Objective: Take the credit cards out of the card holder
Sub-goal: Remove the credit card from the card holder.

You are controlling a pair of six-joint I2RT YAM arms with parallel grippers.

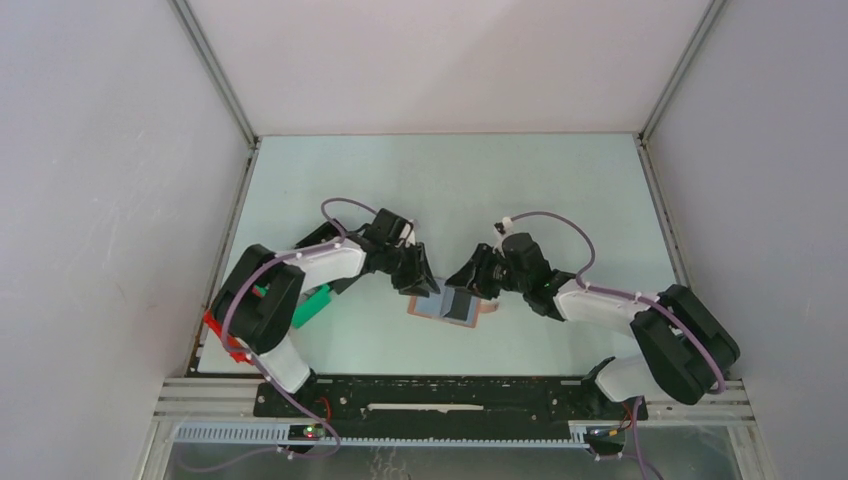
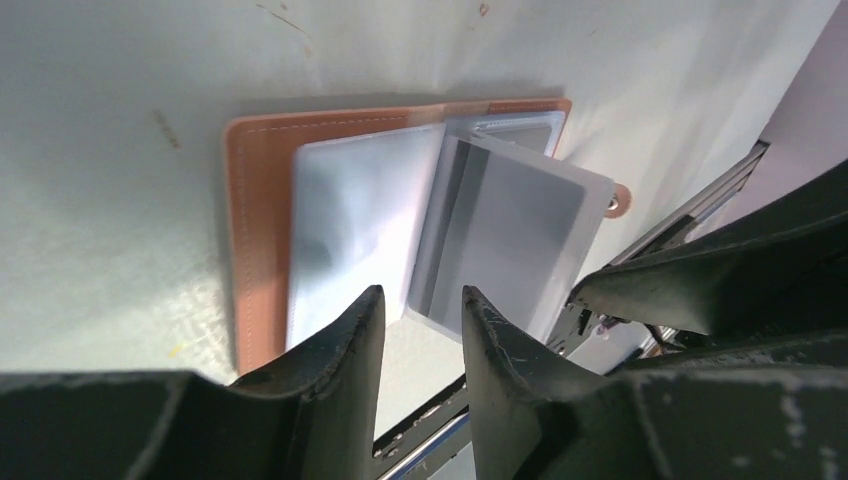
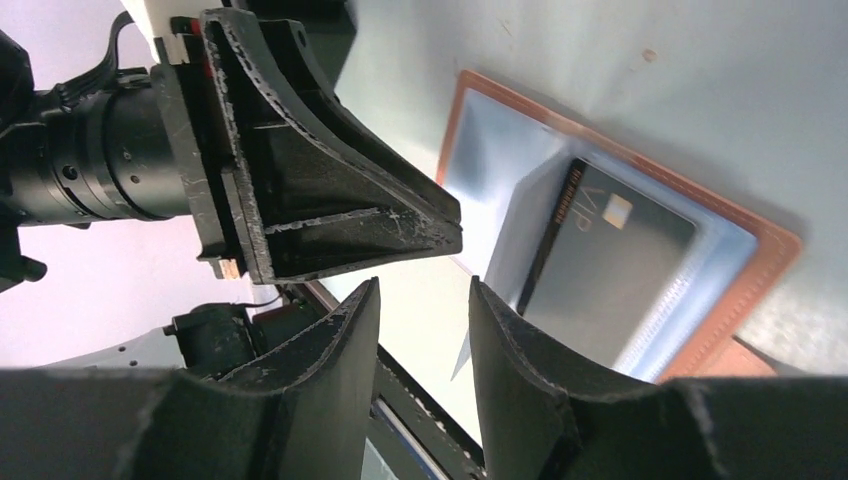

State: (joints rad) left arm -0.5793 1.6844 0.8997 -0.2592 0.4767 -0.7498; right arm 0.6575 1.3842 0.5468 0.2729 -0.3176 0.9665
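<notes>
Tan leather bifold card holder [image 1: 455,306] open toward counter's [image 1: 450,180] near edge; I see left gripper [image 2: 422,300], right gripper [image 3: 425,290] flanking, both released.

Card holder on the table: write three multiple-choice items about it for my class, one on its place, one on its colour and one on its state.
1. Where is the card holder?
A. On the table, between the left pincer and the right pincer
B. Lifted by one pincer
C. Against the far wall

2. Its outer cover is:
A. green
B. white
C. tan-brown

3. It is:
A. shut, with the tab fastened
B. lying open
C. rolled up

Answers:
1 A: the top view shows it flat between both open pincers.
2 C: a tan-brown border frames it in both wrist views.
3 B: its sleeves and a black card show.
</notes>
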